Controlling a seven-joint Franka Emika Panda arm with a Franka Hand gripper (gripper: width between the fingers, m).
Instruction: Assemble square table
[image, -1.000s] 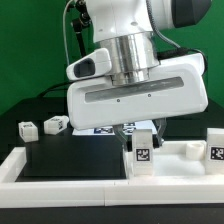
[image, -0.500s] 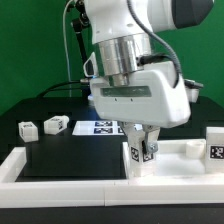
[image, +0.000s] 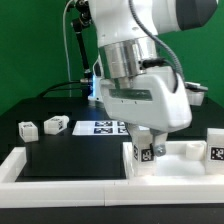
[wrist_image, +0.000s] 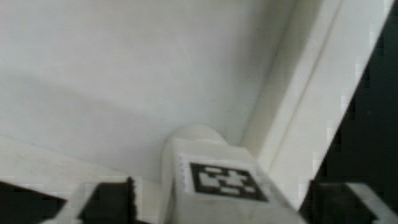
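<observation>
The white square table top (image: 178, 160) lies at the exterior view's right, with its raised rim (wrist_image: 302, 90) showing in the wrist view. My gripper (image: 147, 146) is opening around a white leg (image: 145, 154) that stands upright at the top's near-left corner. In the wrist view the leg's tag (wrist_image: 224, 181) sits between my two dark fingers (wrist_image: 107, 203), with my gripper (wrist_image: 231, 208) around it. A second leg (image: 215, 150) stands on the top's right side. Two more legs (image: 28, 128) (image: 55, 125) lie on the black surface at the left.
The marker board (image: 104, 127) lies on the table behind my hand. Long white bars (image: 60, 172) edge the black surface at the front and left. A green backdrop stands behind.
My hand has turned about its vertical axis over the corner, and the leg there has turned with it. It stays at the same place on the top.
</observation>
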